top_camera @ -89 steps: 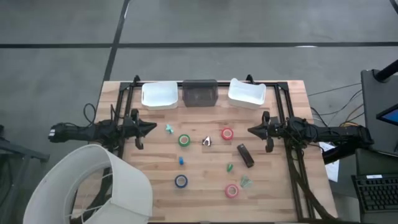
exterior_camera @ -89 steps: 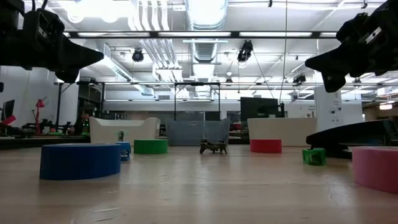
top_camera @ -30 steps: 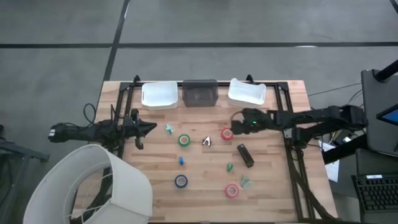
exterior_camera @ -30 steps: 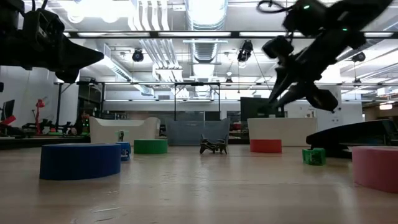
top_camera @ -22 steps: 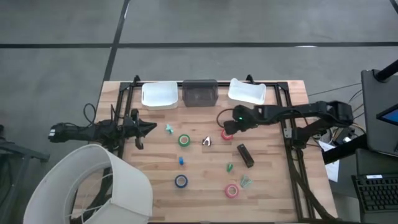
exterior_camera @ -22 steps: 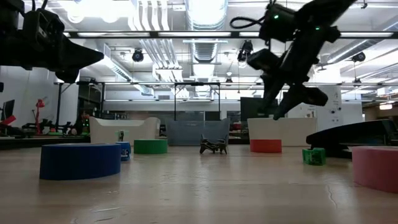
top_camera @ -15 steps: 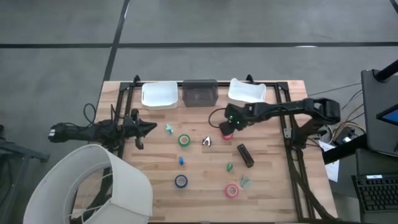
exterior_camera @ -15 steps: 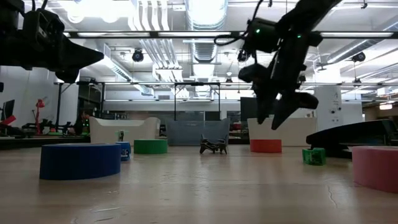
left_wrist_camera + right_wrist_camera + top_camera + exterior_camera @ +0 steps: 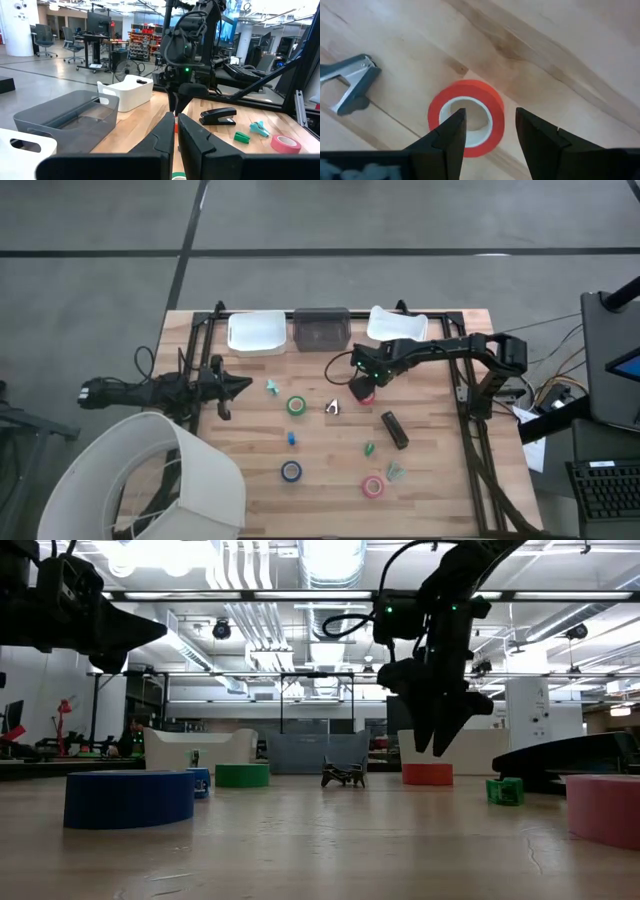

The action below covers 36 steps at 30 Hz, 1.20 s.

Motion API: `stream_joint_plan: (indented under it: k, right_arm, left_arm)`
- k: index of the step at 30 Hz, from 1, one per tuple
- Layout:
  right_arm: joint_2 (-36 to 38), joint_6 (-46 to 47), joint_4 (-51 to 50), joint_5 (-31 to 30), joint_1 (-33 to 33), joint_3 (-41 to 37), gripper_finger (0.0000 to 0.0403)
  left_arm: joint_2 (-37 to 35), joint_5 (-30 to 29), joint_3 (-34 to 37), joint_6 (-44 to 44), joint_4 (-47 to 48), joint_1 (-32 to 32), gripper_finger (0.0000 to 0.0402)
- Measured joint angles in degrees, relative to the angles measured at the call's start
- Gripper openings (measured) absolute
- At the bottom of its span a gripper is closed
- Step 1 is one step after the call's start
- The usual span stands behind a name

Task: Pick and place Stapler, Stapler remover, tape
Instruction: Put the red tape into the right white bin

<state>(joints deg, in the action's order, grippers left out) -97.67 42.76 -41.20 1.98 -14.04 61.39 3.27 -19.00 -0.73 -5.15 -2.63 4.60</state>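
right gripper (image 9: 437, 745) hangs above the red tape roll (image 9: 466, 118) mid-worktop, fingers part open; in the right wrist view one finger sits over the roll's open centre and the other past its outer edge, not touching it. red roll (image 9: 362, 395) lies flat, just beside the silvery stapler remover (image 9: 332, 408). left gripper (image 9: 245, 386) waits at the left side of the worktop (image 9: 450, 480), fingers nearly together with a thin gap, holding nothing. black stapler (image 9: 394, 429) lies right of centre, well apart from the right gripper. green tape roll (image 9: 296, 406) is left of the silvery remover, blue tape roll (image 9: 290, 471) nearer the front edge, pink tape roll (image 9: 373, 486) front right beside a teal claw piece (image 9: 396, 472). two white bins (image 9: 256, 333) and a grey bin (image 9: 320, 330) line the far edge.
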Motion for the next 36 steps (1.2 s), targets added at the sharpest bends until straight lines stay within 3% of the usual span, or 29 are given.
stream_joint_plan:
  k: [13,20,30,36]
  right_arm:
    - [-0.7,-1.1,3.7,-1.3,-0.2,-4.1,0.0152]
    - [-1.0,-1.4,5.4,-1.6,-0.2,-4.3,0.0118]
    - [-1.0,-4.0,5.6,-1.5,-0.3,-4.3,0.0037]
    - [-0.4,-4.0,5.6,1.0,-1.2,-4.1,0.0031]
  left_arm:
    - [0.0,0.0,0.0,0.0,-0.2,0.0,0.0026]
    - [0.0,0.0,0.0,0.0,-0.3,0.0,0.0026]
    - [0.0,0.0,0.0,0.0,-0.3,0.0,0.0026]
    - [0.0,0.0,0.0,0.0,-0.3,0.0,0.0026]
